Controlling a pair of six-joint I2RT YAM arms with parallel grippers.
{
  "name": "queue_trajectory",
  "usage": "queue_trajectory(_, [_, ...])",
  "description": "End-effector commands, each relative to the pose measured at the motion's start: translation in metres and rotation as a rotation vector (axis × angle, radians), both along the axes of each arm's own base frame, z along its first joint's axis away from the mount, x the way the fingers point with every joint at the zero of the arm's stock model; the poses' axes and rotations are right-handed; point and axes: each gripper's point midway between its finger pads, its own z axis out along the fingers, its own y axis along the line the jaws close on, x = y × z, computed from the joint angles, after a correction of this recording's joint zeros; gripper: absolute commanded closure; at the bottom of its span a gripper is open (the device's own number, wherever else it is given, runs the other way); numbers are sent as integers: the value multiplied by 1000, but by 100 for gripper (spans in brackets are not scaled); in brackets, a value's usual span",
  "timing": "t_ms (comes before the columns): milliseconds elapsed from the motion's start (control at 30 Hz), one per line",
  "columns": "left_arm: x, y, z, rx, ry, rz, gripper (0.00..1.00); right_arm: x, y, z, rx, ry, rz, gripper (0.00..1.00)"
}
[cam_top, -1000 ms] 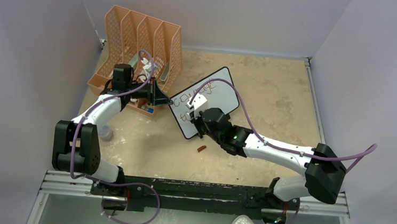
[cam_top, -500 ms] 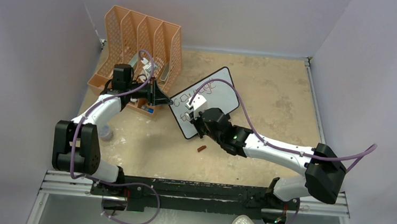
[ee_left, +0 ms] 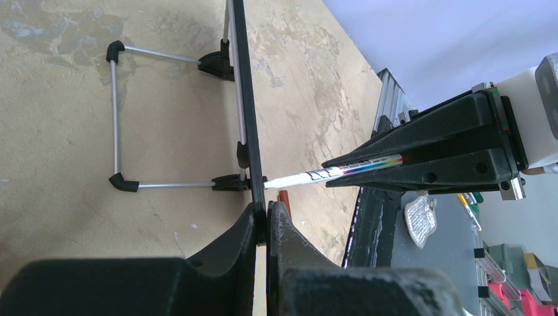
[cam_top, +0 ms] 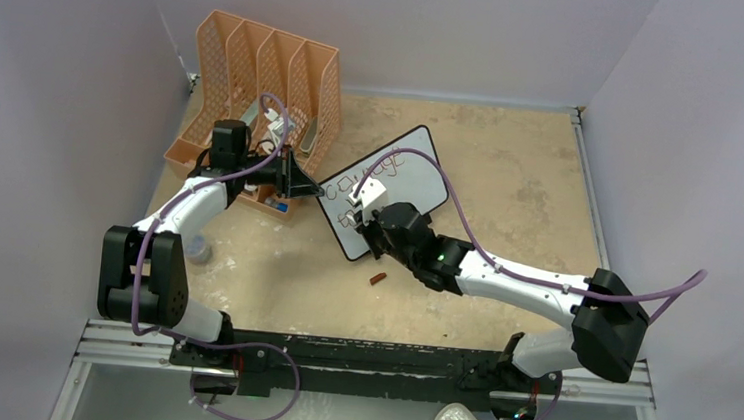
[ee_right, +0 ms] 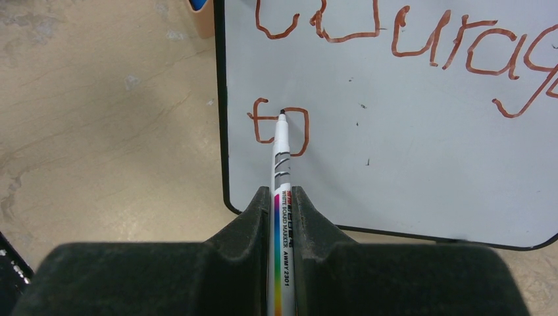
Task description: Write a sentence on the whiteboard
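Note:
The whiteboard (cam_top: 406, 173) stands tilted on its wire feet (ee_left: 117, 118) near the table's middle. My left gripper (cam_top: 315, 192) is shut on its black left edge (ee_left: 245, 99), the jaws pinching the frame. My right gripper (ee_right: 283, 197) is shut on a white marker (ee_right: 281, 164) with a rainbow stripe. The marker's tip touches the board at the top of the second line's "o". The sentence (ee_right: 421, 39) is in reddish-brown ink: "courag" and the start of another letter above, "to" (ee_right: 306, 135) below. From the left wrist view the marker (ee_left: 309, 176) meets the board edge-on.
An orange perforated file organizer (cam_top: 259, 66) stands at the back left, behind my left arm. A small red-brown cap (cam_top: 378, 279) lies on the table in front of the board. A clear cup (cam_top: 199, 250) sits by the left arm's base.

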Motion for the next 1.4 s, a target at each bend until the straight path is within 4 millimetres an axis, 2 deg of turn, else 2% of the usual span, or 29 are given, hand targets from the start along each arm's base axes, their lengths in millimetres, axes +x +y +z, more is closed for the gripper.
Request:
queue_trajectory(0, [2,-3,-5,27,-16,-3,100,0,-2,8,11,-13,8,100])
queue_trajectory(300, [2,-3,-6,27,-15,-3,100,-5,-12,8,11,4,-12,100])
queue_trajectory(500, [1,-3,-6,27,-14,-4,100,-6,-15,23,54,-18,-22,100])
queue_trajectory(900, [2,-3,-6,26,-13,-5,100,21,-37,27,109,-38,-137,100])
queue_trajectory(1367, [2,-3,-7,25,-8,-5,100,32,-29,36,138,-72,-129,100])
